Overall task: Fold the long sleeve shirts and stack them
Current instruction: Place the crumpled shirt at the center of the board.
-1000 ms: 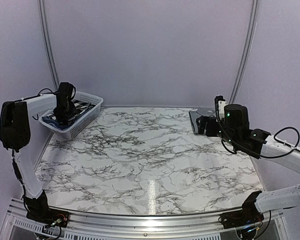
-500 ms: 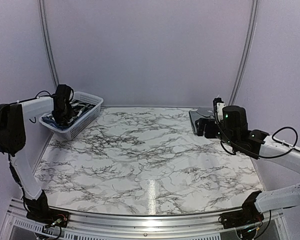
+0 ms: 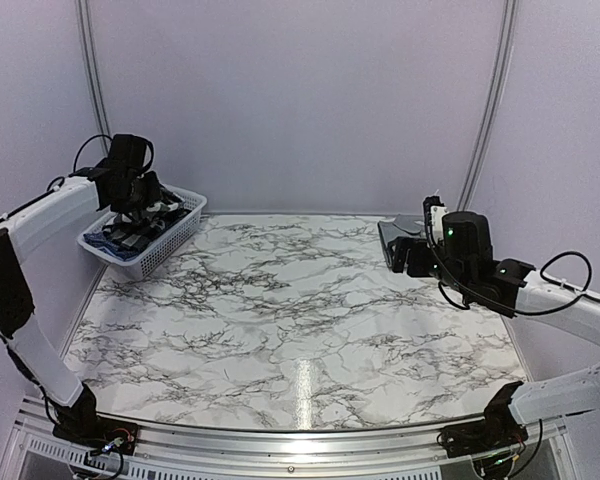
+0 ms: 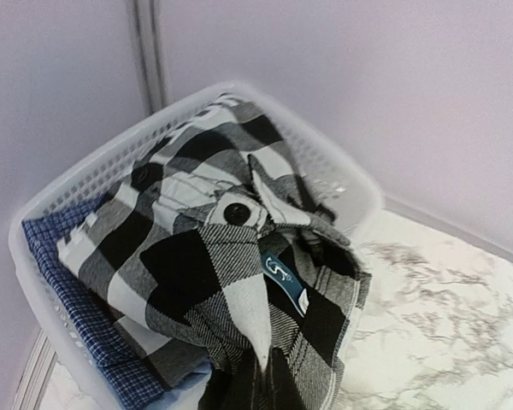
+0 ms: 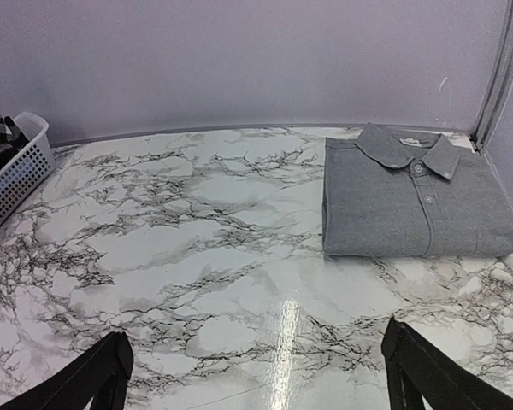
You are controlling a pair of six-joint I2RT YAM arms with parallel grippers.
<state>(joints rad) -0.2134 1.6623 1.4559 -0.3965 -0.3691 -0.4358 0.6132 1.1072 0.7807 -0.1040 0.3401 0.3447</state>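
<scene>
Left claw (image 3: pixel 132 212), clamped on the black-and-white checked cloth shirt (image 4: pixel 231 256), likely needed a slow lift out of the white plastic mesh basket (image 4: pixel 90 161).

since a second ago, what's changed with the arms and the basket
The left gripper shut on the checked shirt and rose, drawing it up from the basket. The right gripper stays open, roughly in place, and the folded grey shirt has not moved.
</scene>
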